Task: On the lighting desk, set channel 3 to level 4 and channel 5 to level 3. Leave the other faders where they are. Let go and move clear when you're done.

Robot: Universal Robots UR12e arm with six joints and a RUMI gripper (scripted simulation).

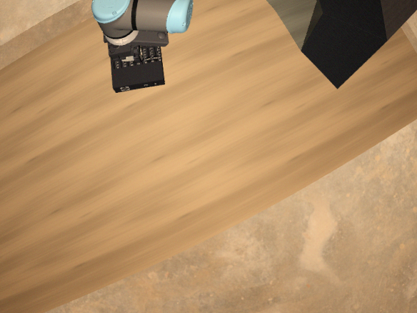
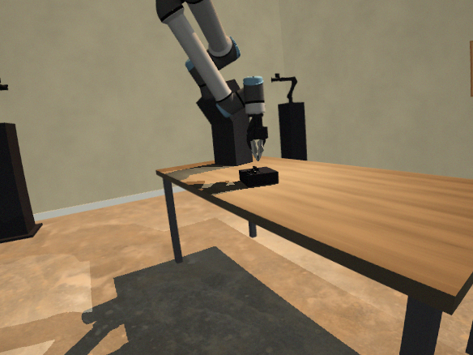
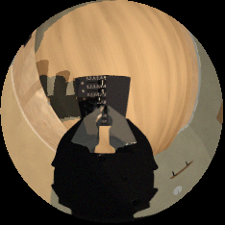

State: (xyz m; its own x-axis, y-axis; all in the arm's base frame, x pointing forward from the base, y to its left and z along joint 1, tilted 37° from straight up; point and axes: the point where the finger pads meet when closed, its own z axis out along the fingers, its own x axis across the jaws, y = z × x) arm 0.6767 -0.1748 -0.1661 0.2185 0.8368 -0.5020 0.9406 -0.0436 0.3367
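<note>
The lighting desk [image 1: 138, 71] is a small black box with a row of faders, near the table's far left end. It also shows in the side view [image 2: 258, 177] and in the wrist view [image 3: 103, 93]. My gripper [image 2: 257, 151] hangs above the desk's fader end, a little clear of it, fingers pointing down. Its fingers are shut with nothing between them, as the wrist view [image 3: 103, 117] shows. In the overhead view the wrist covers the desk's rear part, and the gripper [image 1: 133, 55] hides some faders. The fader levels are too small to read.
The wooden table [image 1: 200, 150] runs wide to the right and front of the desk. The arm's dark pedestal [image 2: 228, 138] stands behind the table's edge near the desk. A second dark stand [image 2: 292, 130] stands beyond the table.
</note>
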